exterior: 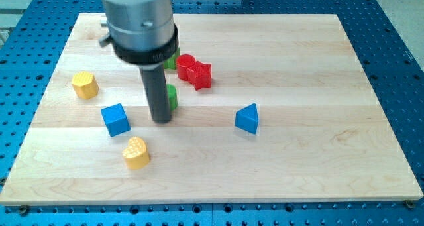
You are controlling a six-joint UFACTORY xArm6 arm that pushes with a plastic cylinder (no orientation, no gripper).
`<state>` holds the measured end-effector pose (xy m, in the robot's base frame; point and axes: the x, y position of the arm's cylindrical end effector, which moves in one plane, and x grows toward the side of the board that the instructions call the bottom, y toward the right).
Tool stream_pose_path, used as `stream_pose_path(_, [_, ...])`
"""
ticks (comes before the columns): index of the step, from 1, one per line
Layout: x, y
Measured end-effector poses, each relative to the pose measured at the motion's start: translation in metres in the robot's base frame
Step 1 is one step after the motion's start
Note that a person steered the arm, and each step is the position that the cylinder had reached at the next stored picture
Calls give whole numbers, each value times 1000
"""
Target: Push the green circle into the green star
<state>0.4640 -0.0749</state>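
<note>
**Task status: green blocks not yet shown in contact**

The arm carries no fingers, so there is nothing to report as apart, together or clamped; the working end is a plain rod, and all positions below are referenced to my tip (161,120).

My tip rests on the wooden board (318,153), left of centre. A green block (172,97) sits touching or just beside the rod on the view's right, slightly above the tip. A second green block (171,61) shows as a sliver further toward the view's top, under the arm's grey housing. Both are largely hidden (the rod and housing cover most of each), so it cannot be determined which is the circle and which is the star.

The two green pieces appear separated by a strip of bare board, although the housing conceals part of that strip. Judgement: the push is in progress but incomplete; the remaining travel looks short and runs toward the view's top.

Other blocks, relative to the tip:
- Red pair (194,70): up and to the right, near the upper green block.
- Blue cube (115,118): left.
- Yellow heart (136,152): below left.
- Yellow block (85,85): far left, above.
- Blue triangle (247,118): well apart, right.
</note>
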Motion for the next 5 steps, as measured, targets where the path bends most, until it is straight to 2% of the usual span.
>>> stream_pose_path(1, [-43, 45])
stream_pose_path(2, [-53, -40])
stream_pose_path(3, [-85, -94])
stream_pose_path(4, [-109, -134])
stream_pose_path(5, [-132, -123])
